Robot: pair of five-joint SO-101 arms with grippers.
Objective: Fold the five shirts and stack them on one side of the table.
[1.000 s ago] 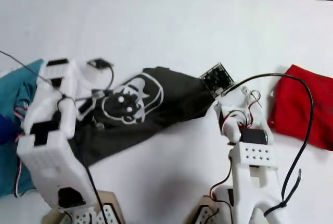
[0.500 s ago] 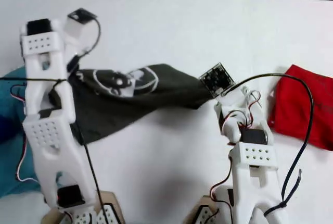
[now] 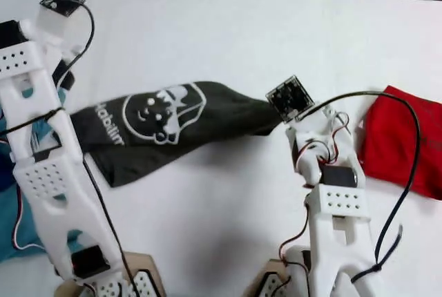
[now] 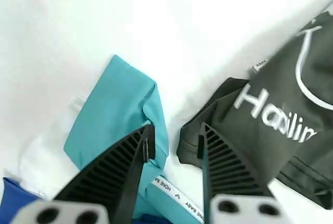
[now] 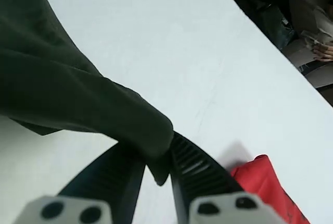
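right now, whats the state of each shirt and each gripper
black shirt: stretched out, print up, unfolded, one end pinched by the right gripper
teal shirt: bunched up beside the black shirt, not held
blue shirt: by the teal shirt, not held
red shirt: lying apart from the others, not held; cannot tell if folded
left gripper: open, empty, above the gap between the teal and black shirts
right gripper: shut on the black shirt's end

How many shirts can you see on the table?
4 clearly: a black printed cloth shirt mid-table, a red cloth shirt at the right edge, a teal and a blue cloth shirt at the left edge. Others may hide under the teal one.
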